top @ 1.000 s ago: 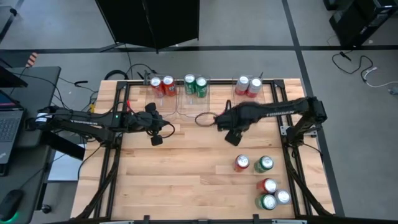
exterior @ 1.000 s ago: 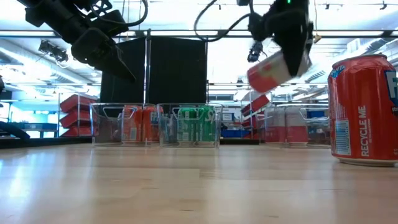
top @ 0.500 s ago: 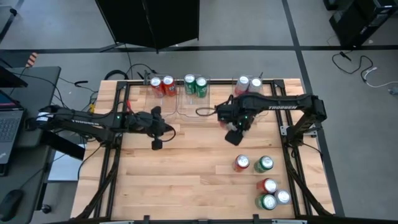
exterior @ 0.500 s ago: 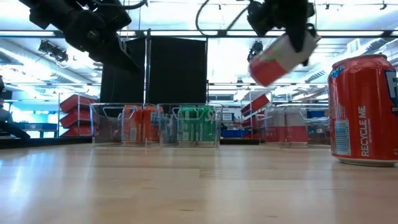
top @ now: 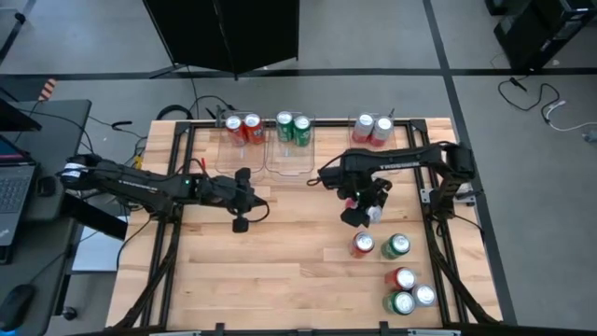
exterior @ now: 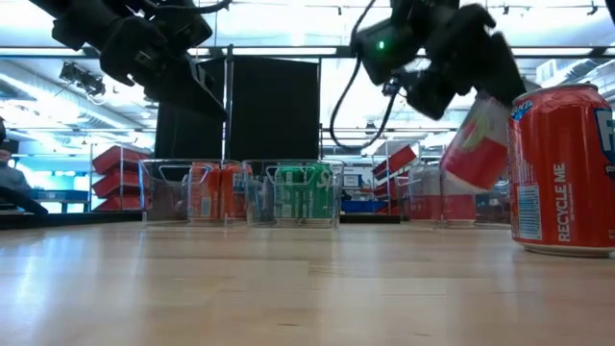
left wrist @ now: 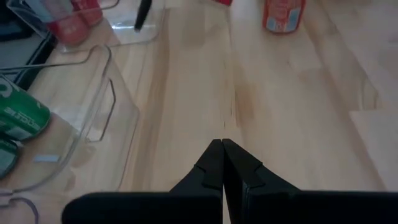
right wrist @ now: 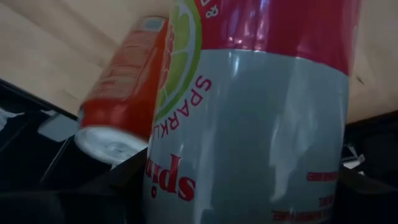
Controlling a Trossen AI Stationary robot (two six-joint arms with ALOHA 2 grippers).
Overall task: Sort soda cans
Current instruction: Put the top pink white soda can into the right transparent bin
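We see the table (top: pixel 280 271) with both arms over its middle band, and we place things by the three clear bins (top: pixel 303 149) along its far edge. The left arm reaches in from the left side, its gripper (top: pixel 241 222) hanging over bare wood in front of the left bin, fingers (left wrist: pixel 214 165) pressed together with nothing between them. The right gripper (top: pixel 357 213) sits in front of the right bin, pinching a silver-white can (exterior: pixel 478 144) with a pink-red band; the can hangs tilted above the wood and touches nothing else. In the bins stand two red cans (top: pixel 242 128) on the left, two green cans (top: pixel 293 128) in the middle, and two silver-white cans (top: pixel 372 128) on the right. Well away from the bins, near the table's front right, stand five loose cans: a red can (top: pixel 362 245) and a green can (top: pixel 396 246) side by side, then a second red (top: pixel 401 279), a second green (top: pixel 401 302) and a silver one (top: pixel 424 296) clustered closer to the corner.
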